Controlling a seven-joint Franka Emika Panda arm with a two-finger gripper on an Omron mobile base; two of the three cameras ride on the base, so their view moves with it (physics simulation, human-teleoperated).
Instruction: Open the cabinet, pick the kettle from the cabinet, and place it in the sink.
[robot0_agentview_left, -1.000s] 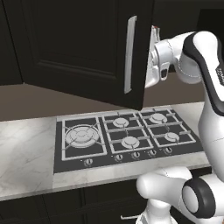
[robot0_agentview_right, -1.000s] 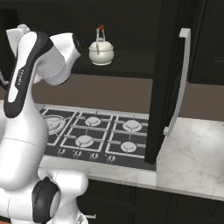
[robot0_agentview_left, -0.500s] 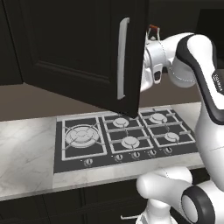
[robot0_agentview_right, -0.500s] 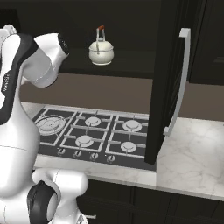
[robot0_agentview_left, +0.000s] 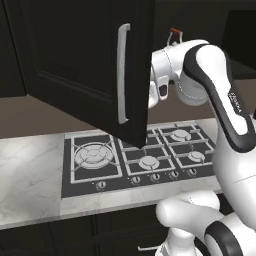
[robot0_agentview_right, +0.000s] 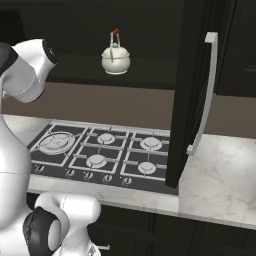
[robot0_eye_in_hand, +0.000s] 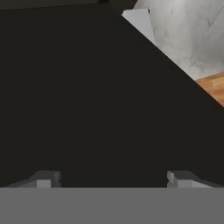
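The cabinet stands open above the counter. Its left door (robot0_agentview_left: 90, 60), with a vertical silver handle (robot0_agentview_left: 123, 75), swings out toward me, and its right door (robot0_agentview_right: 192, 90) hangs open edge-on. Inside, the cream kettle (robot0_agentview_right: 116, 59) sits upright on the shelf, and its reddish handle top (robot0_agentview_left: 175, 32) peeks over my arm. My hand (robot0_agentview_left: 160, 90) is pressed close behind the left door's edge, which hides the fingers. In the hand view my gripper (robot0_eye_in_hand: 113, 179) is open, its tips wide apart against the dark door face, holding nothing. The sink is out of view.
A black gas hob (robot0_agentview_left: 140, 155) (robot0_agentview_right: 100, 155) lies in the white marble counter (robot0_agentview_left: 30, 175) (robot0_agentview_right: 220, 175) right under the cabinet. The right door's long silver handle (robot0_agentview_right: 205, 95) juts out over the counter. Dark lower cabinet fronts run below.
The left door has swung further open toward the left. My hand followed behind its edge, and my arm's elbow moved left.
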